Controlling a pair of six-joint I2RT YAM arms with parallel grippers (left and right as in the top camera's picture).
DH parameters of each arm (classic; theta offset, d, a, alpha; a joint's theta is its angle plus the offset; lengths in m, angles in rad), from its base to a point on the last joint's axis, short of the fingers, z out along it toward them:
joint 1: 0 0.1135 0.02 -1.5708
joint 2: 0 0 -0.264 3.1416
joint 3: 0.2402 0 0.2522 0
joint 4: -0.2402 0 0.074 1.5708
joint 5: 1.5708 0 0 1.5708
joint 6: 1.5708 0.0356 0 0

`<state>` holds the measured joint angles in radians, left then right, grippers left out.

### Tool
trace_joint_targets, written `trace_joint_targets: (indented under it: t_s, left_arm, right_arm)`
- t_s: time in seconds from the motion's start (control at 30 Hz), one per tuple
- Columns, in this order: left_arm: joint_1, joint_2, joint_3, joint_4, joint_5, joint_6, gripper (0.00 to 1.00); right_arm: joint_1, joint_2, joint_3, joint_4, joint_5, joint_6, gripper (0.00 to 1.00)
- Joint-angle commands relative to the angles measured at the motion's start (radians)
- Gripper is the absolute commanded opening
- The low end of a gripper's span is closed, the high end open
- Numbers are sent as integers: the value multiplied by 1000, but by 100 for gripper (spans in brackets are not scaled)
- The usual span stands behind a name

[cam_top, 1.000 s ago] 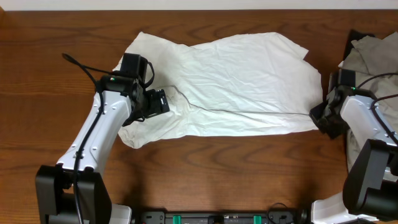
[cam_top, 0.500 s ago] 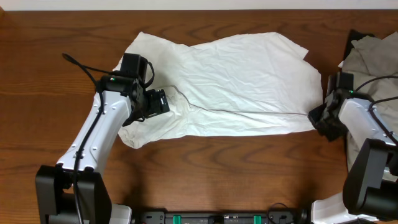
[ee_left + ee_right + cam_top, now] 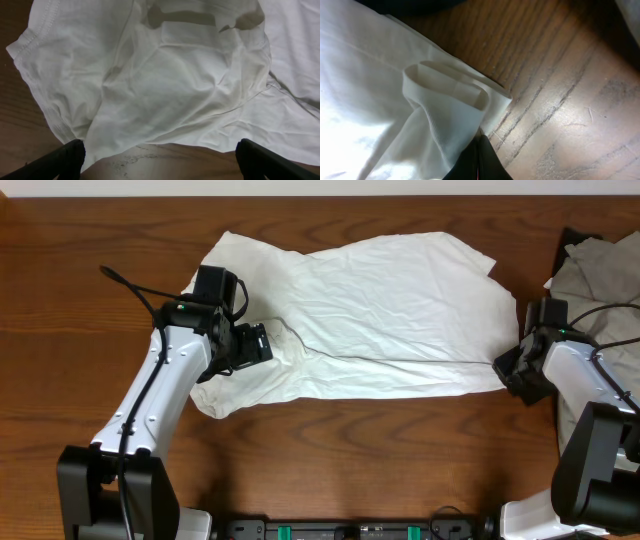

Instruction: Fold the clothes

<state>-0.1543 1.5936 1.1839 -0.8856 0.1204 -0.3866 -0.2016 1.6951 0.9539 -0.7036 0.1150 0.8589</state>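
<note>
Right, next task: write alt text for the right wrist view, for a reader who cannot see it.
The right gripper, jaws shut, pinches a folded edge of the white shirt. Brown wooden table fills the right side.

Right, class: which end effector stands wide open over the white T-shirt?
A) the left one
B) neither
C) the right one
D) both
A: the left end effector has its fingers spread far apart over the white T-shirt, while the right end effector is pinched shut on the shirt's corner.
</note>
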Motion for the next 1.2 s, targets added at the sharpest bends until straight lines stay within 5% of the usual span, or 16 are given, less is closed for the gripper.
trace_joint_targets:
  t_s: [0.0, 1.17]
  left_arm:
    - [-2, 4, -5, -3, -16, 8, 98]
    - [-2, 4, -5, 8, -16, 8, 98]
  right_arm:
    - [6, 7, -4, 12, 0, -11, 2]
    - [33, 137, 14, 285, -98, -7, 2]
